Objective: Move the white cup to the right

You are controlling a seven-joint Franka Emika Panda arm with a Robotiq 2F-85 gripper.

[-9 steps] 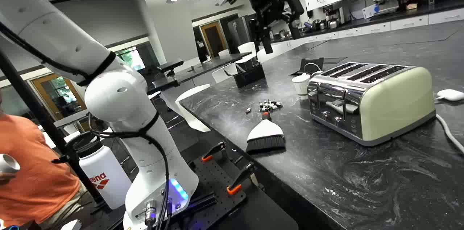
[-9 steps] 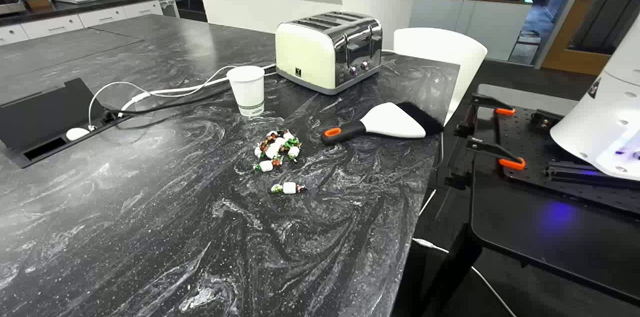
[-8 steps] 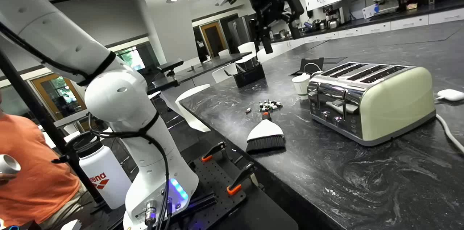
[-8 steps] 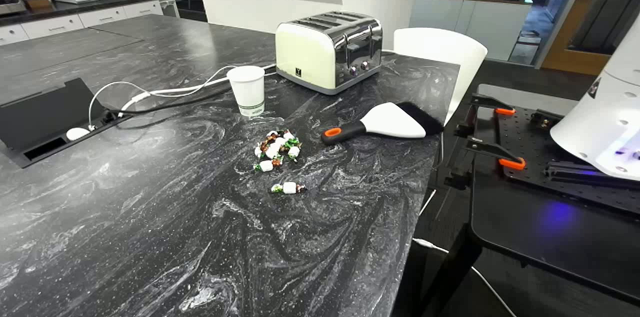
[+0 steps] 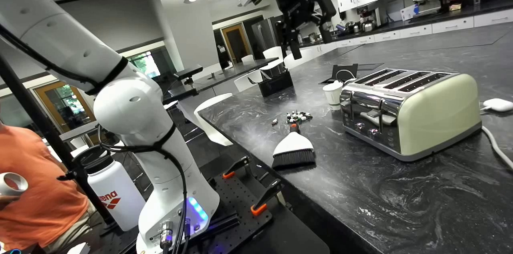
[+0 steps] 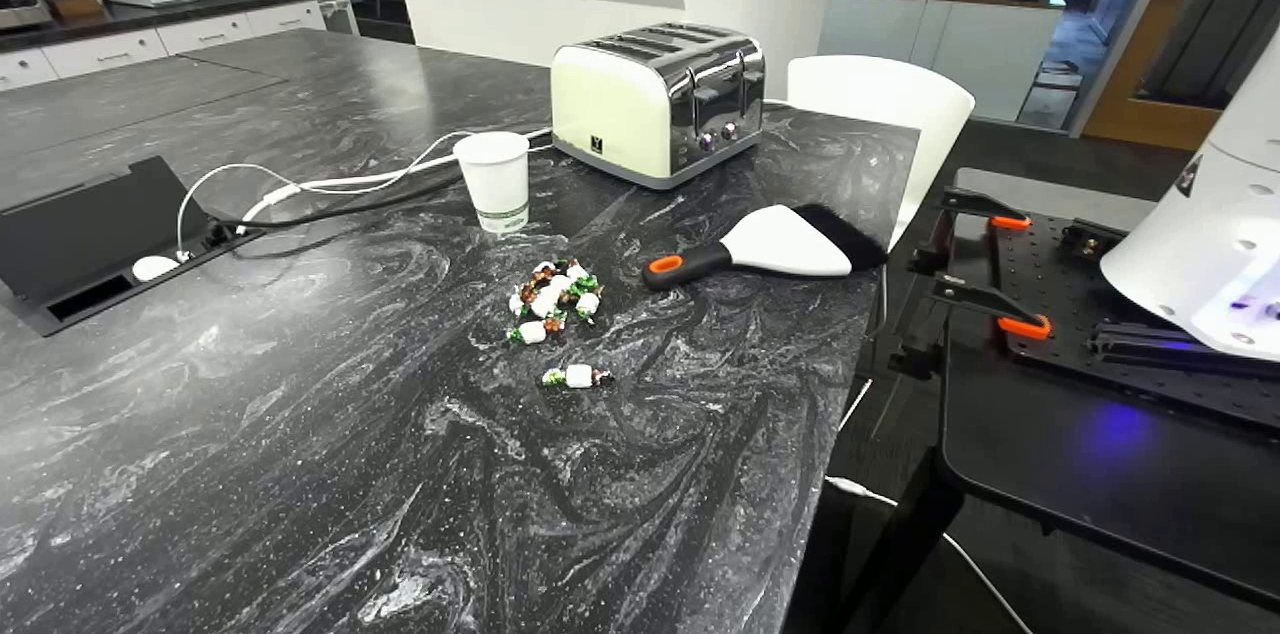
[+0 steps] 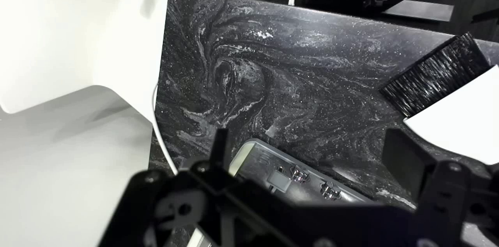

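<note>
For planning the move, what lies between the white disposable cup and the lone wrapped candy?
A cluster of wrapped candies lies between the white disposable cup and the lone wrapped candy in both exterior views.

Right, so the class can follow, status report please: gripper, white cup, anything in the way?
Gripper open, holding nothing, raised above the counter. White cup upright on the counter, not yet grasped. Toaster nearby, might crowd the approach.
</note>
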